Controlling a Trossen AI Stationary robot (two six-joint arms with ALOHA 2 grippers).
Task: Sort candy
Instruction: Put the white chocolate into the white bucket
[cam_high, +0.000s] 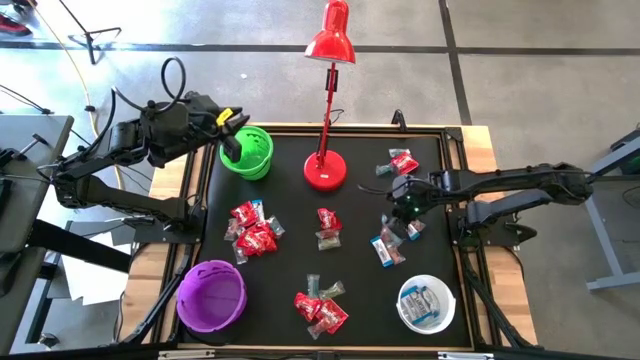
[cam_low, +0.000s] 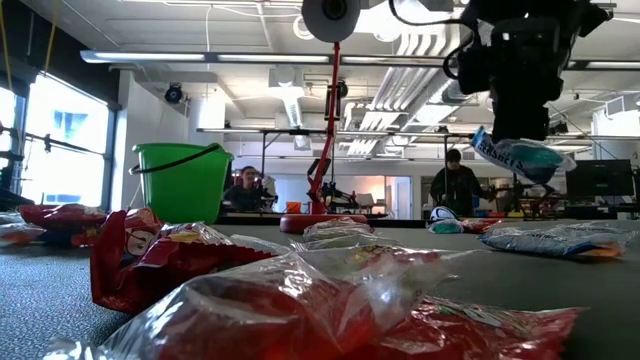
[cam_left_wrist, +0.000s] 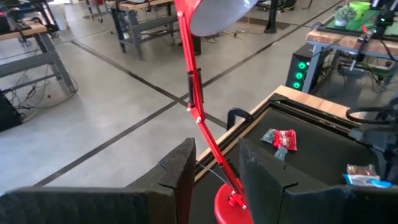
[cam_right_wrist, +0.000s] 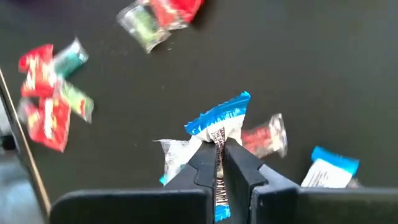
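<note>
The right pincer (cam_right_wrist: 219, 163) is clamping shut on a blue-and-white candy (cam_right_wrist: 217, 121), lifting it above the counter (cam_high: 360, 260) right side. Next, I judge, carrying it to the white bowl (cam_high: 427, 304). The left pincer (cam_high: 232, 135), part open and empty, is hovering over the green bowl (cam_high: 250, 152)

Red, blue-white, clear candy (cam_high: 255, 229) scattered on mat; one blue-white piece (cam_right_wrist: 219, 124) lifted.

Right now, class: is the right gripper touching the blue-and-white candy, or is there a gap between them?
Touching. The right wrist view shows the right gripper with its jaws shut on the blue-and-white candy; the low view shows that candy hanging under the gripper, clear of the table.
</note>
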